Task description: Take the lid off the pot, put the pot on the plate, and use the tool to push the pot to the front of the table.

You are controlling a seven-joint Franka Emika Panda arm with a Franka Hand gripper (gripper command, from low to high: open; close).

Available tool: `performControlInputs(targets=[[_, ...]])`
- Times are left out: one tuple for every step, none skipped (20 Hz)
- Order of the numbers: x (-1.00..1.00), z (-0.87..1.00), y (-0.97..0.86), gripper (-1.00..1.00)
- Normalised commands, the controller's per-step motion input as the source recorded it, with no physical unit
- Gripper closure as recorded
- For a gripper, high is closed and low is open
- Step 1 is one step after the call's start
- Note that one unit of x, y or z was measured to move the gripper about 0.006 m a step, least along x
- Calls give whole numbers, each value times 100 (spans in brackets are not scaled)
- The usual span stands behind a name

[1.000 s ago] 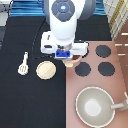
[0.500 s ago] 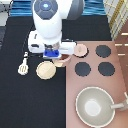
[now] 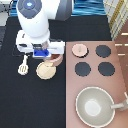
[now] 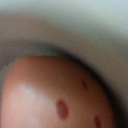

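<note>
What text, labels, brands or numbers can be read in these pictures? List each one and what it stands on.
None: no readable word, number or sign.
The gripper hangs over the pot, just above the plate: both unmarked.
The lid lies on the stove; it and the tool on the table bear no marks.
The wrist view shows only dark red spots, not characters.

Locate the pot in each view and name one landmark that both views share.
Exterior view: the pot is held above the table, mostly hidden under the gripper, at the stove panel's left edge, just above the plate.
Wrist view: the pot fills the lower part of the picture, a pink-tan curved surface with reddish spots.
Shared landmark: only the pot itself; the plate, the lid and the tool show in the exterior view alone.
</note>
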Motion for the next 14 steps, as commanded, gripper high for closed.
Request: performControlInputs(targets=[[-30,-14,-74,100],[-29,-19,-76,100],[-26,-25,-78,100],[-24,-31,-79,100],[-23,-35,-80,100],[-21,-40,-82,100],[-20,-45,-82,100],[-15,-48,-75,100],[-9,-52,-63,100],[-5,-54,-56,100],[0,-55,-47,100],[0,-52,-39,100],[0,-50,-35,100],[7,-46,-27,100]])
